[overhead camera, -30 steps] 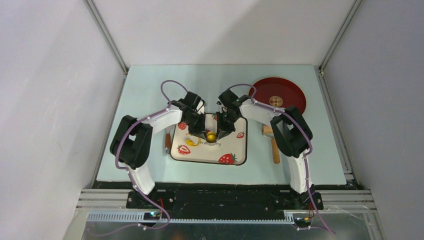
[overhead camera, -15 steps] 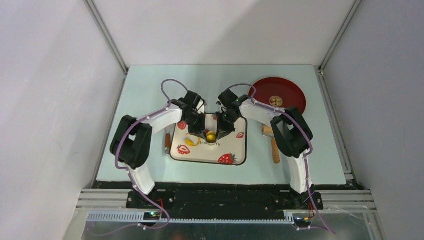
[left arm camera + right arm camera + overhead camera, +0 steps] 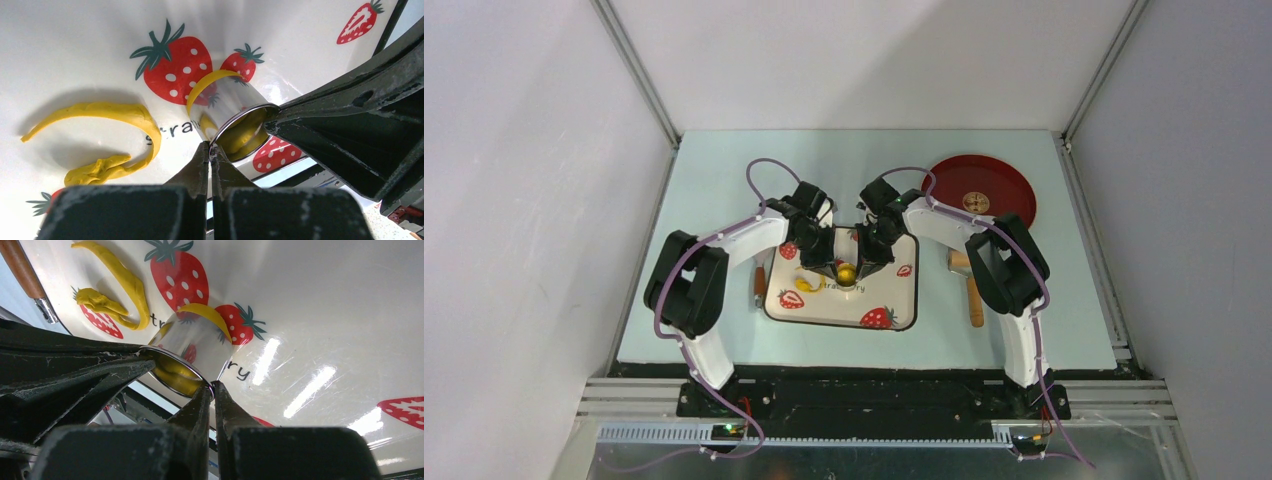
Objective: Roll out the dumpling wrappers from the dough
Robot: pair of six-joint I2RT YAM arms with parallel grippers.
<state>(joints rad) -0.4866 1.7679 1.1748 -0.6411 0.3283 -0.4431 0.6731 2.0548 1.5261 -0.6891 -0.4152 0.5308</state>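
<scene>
Nothing had visibly shifted over the last second. On the strawberry tray (image 3: 879, 297), the left gripper (image 3: 209, 150) and right gripper (image 3: 212, 389) were each closed narrow, tips at opposite sides of the ring cutter's (image 3: 230, 107) rim. The wrist and overhead views showed the dough (image 3: 239, 137) inside it and a curled yellow strip (image 3: 130, 112) beside it. Only the overhead view showed the tan wrapper (image 3: 975, 202) on the red plate (image 3: 1004, 180).

The ring cutter (image 3: 227, 100) is mirror-polished metal; the strawberry-print tray (image 3: 325, 300) is glossy and smooth; the yellow dough (image 3: 120, 110) looks matt and clay-like.
</scene>
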